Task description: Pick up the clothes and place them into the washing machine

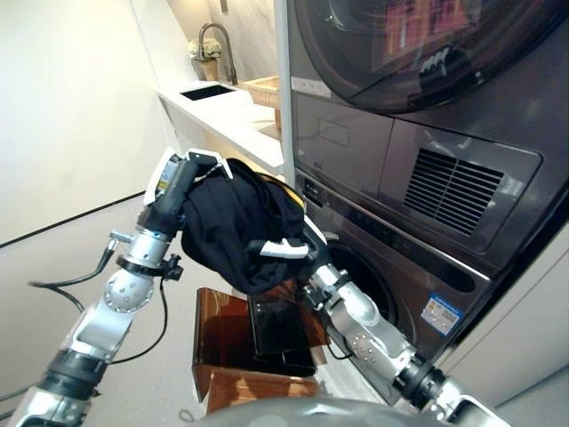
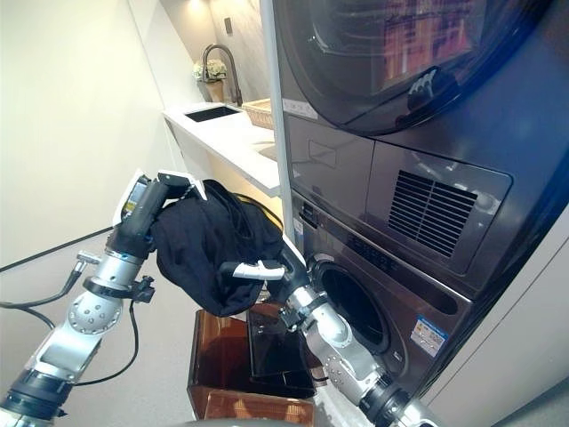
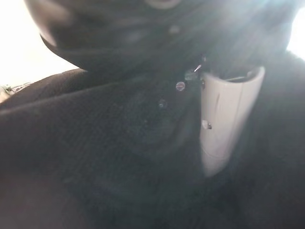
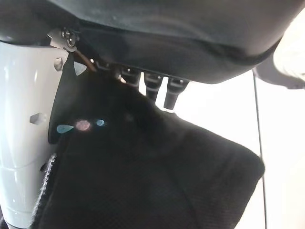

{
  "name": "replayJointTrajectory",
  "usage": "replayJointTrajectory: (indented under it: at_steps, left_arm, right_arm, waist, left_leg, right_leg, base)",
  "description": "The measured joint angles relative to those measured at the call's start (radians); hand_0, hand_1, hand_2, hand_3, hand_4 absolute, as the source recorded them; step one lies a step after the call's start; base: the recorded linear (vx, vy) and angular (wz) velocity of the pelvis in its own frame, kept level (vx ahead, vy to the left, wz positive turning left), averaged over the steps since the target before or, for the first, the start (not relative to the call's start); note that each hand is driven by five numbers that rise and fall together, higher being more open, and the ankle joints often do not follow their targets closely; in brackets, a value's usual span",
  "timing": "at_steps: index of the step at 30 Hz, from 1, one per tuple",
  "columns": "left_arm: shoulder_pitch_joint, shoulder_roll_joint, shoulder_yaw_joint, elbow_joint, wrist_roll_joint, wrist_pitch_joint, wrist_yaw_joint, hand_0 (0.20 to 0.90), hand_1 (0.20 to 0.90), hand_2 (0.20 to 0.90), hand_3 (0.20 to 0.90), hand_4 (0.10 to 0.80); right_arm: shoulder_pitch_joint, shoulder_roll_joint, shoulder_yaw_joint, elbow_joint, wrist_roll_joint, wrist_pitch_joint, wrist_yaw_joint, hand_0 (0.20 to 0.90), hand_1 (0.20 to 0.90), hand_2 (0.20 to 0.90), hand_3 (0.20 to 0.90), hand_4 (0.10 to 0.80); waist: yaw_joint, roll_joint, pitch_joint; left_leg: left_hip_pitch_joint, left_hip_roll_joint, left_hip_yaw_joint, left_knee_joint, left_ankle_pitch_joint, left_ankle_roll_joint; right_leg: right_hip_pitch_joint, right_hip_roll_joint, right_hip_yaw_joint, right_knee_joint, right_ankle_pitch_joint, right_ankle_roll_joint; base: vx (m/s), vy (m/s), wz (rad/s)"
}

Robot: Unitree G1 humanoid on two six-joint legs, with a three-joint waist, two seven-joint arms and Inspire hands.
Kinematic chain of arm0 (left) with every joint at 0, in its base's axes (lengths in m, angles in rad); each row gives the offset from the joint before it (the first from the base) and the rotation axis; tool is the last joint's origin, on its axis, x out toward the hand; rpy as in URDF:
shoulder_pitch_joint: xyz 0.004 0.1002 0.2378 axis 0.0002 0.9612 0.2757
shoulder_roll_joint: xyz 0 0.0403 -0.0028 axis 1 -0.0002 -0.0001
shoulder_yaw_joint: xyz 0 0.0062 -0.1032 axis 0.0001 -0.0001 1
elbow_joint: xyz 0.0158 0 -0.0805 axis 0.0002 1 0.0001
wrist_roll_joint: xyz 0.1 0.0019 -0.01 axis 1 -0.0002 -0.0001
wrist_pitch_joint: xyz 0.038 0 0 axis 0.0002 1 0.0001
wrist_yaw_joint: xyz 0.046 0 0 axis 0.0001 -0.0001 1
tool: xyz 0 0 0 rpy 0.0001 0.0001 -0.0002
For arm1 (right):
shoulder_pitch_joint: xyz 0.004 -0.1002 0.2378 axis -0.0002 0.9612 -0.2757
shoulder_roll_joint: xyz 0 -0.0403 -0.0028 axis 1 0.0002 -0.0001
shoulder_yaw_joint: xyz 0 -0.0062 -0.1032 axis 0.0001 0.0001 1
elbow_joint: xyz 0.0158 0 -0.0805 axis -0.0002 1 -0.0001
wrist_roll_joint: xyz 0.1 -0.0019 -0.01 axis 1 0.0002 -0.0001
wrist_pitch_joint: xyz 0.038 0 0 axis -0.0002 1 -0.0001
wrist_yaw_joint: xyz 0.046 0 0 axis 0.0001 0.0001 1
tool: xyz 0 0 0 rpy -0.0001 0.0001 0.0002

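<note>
A black garment [image 1: 236, 222] hangs bunched between my two hands, level with the washing machine's round drum opening [image 1: 360, 280] and just to its left. My left hand [image 1: 188, 181] grips its upper left part; in the left wrist view the white-covered thumb [image 3: 224, 119] presses into the cloth [image 3: 119, 143]. My right hand [image 1: 298, 252] is open against its lower right side, with the white thumb [image 2: 249, 269] lying across the cloth. In the right wrist view the cloth [image 4: 143, 176] sits between the thumb [image 4: 24, 143] and the open fingers [image 4: 152, 86].
A dark dryer [image 1: 427, 107] is stacked above the washing machine. A low brown box [image 1: 231, 351] stands on the floor below the garment. A white counter [image 1: 222, 111] with a sink, a tap [image 1: 218, 40] and a wicker tray [image 1: 264, 89] runs along the back left.
</note>
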Motion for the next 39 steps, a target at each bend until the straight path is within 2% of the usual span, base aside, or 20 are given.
replayJointTrajectory:
  at_steps: [9,17,29,39]
  left_arm:
    - [0.0,-0.002,0.003,0.0,0.008,0.0,-0.001,0.2,0.2,0.2,0.2,0.3]
    - [0.0,-0.013,0.0,0.0,-0.087,-0.001,-0.037,0.2,0.2,0.2,0.2,0.3]
    - [-0.052,-0.073,-0.022,0.0,-0.149,0.0,-0.043,0.2,0.2,0.2,0.2,0.3]
    - [-0.064,-0.069,-0.022,0.003,-0.148,0.0,0.009,0.2,0.2,0.2,0.2,0.3]
  right_arm:
    - [0.002,-0.001,-0.022,0.0,-0.027,0.0,-0.022,0.9,0.9,0.9,0.9,0.8]
    - [0.001,0.003,-0.012,0.0,-0.014,0.0,-0.014,0.9,0.9,0.9,0.9,0.8]
    - [0.002,0.064,0.029,0.005,0.183,-0.001,0.028,0.9,0.9,0.9,0.9,0.8]
    - [0.029,0.108,0.03,0.136,0.266,-0.022,0.044,0.9,0.9,0.9,0.9,0.8]
  waist:
    - [-0.001,0.0,0.001]
    - [0.0,0.0,0.002]
    - [-0.002,0.001,0.003]
    - [-0.002,0.008,0.001]
  left_leg:
    - [0.0,0.0,0.001,0.0,-0.001,0.0]
    - [0.0,0.0,0.001,0.0,-0.001,0.0]
    - [0.0,0.0,0.0,0.0,0.0,0.0]
    - [0.0,0.0,0.0,0.0,0.0,0.0]
  right_leg:
    - [-0.001,0.0,0.001,0.0,0.0,0.0]
    - [-0.001,0.0,0.001,0.0,0.0,0.0]
    - [0.0,0.0,0.0,0.0,0.0,0.0]
    - [0.001,0.0,0.0,0.001,0.0,0.0]
  base:
    - [0.0,0.0,0.0]
    - [0.0,0.0,0.0]
    - [0.0,0.0,0.0]
    - [0.0,0.0,0.0]
